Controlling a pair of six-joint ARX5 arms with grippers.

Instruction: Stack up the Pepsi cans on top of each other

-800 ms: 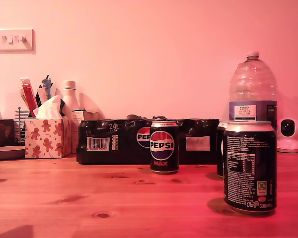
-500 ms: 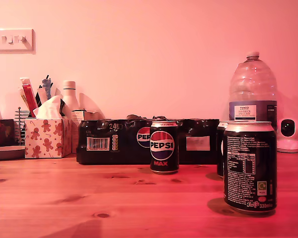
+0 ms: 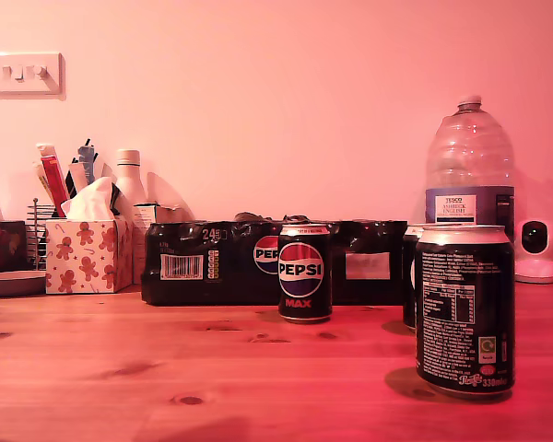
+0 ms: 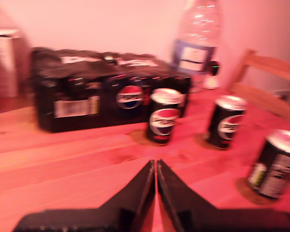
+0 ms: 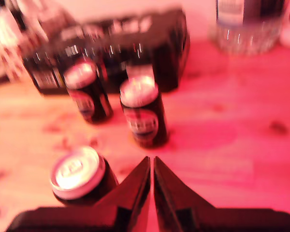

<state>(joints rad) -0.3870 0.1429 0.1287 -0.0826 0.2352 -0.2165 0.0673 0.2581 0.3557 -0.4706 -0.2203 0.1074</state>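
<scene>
Wooden counter (image 3: 120, 368) carries 3 Pepsi cans (image 4: 163, 116), all upright and apart before the shrink-wrapped pack (image 3: 203, 262), none stacked, while my first end effector (image 4: 156, 166) and my second end effector (image 5: 151, 164) hover closed and empty, likely pre-approach.

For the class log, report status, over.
Both claws shut, empty. Three black Pepsi cans standing apart on the wooden table, unstacked. Nothing in the way.
</scene>
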